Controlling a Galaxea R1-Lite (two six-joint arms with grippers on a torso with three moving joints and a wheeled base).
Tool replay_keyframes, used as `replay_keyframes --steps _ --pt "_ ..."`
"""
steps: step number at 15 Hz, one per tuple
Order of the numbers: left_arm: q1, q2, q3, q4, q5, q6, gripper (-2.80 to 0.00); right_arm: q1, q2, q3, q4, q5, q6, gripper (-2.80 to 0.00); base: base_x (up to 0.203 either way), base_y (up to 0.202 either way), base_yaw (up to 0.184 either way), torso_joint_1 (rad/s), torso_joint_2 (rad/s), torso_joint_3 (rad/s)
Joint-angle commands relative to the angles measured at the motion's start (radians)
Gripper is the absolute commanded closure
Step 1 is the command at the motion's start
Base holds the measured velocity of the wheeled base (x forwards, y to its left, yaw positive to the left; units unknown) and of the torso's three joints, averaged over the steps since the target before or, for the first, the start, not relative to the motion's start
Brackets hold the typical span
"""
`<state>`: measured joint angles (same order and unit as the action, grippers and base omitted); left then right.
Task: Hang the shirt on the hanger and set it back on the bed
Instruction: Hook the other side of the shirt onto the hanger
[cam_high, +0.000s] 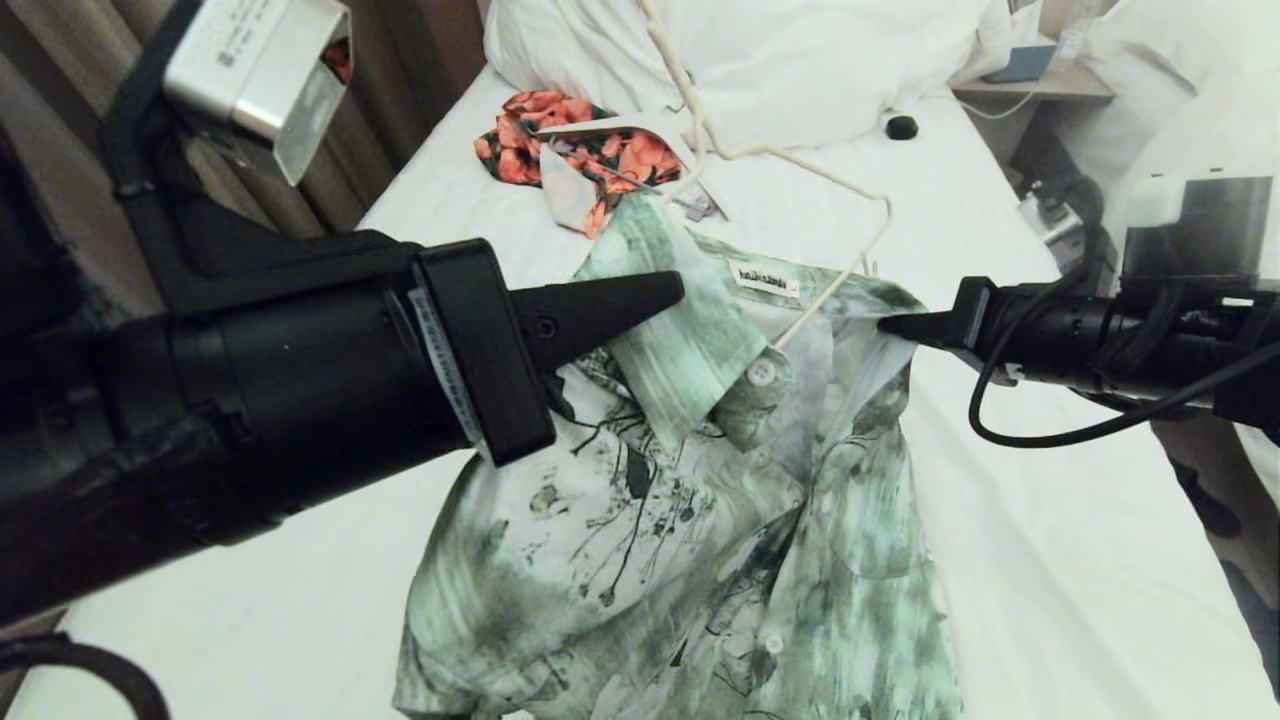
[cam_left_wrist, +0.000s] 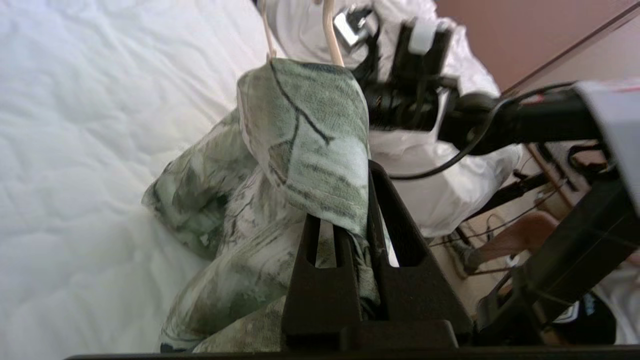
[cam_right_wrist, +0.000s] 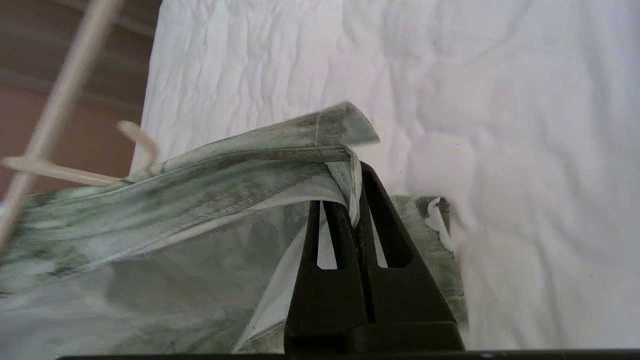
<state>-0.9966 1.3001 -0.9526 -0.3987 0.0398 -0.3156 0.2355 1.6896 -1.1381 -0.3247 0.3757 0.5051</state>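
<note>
Two grippers, one shirt, one hanger. On the left, the left gripper (cam_high: 670, 290) has its jaws clenched on the collar of the shirt (cam_high: 700, 500) – its wrist view shows green cloth pinched between them. The shirt is held up at the neck, its lower part trailing on the white sheet of the bed (cam_high: 1050, 520) and cut off at the bottom edge of the head view. The cream hanger (cam_high: 850, 265) rises from the neck opening, its frame partly hidden under the cloth and its hook out of frame. Behind lies one orange-red floral garment (cam_high: 590, 150). On the right, the right gripper (cam_high: 885, 323) has its jaws clamped on the shirt's other edge – fabric nipped between them
</note>
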Motion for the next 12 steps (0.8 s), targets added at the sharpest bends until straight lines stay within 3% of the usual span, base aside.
replay_keyframes --steps 1,7,12 --pt "0.0 -0.026 -0.011 -0.005 0.0 -0.005 0.0 0.005 0.013 0.01 -0.002 0.001 0.004 0.0 0.0 0.0 0.0 0.0 0.0 0.0" --pt "-0.022 -0.042 -0.018 -0.004 0.0 -0.019 0.0 0.089 0.062 0.0 -0.012 -0.006 0.001 0.0 0.0 0.0 0.0 0.0 0.0 0.0" --pt "-0.052 -0.071 -0.021 0.0 0.0 -0.02 0.0 0.11 0.114 -0.007 -0.06 -0.012 0.001 0.0 0.0 0.0 0.0 0.0 0.0 0.0"
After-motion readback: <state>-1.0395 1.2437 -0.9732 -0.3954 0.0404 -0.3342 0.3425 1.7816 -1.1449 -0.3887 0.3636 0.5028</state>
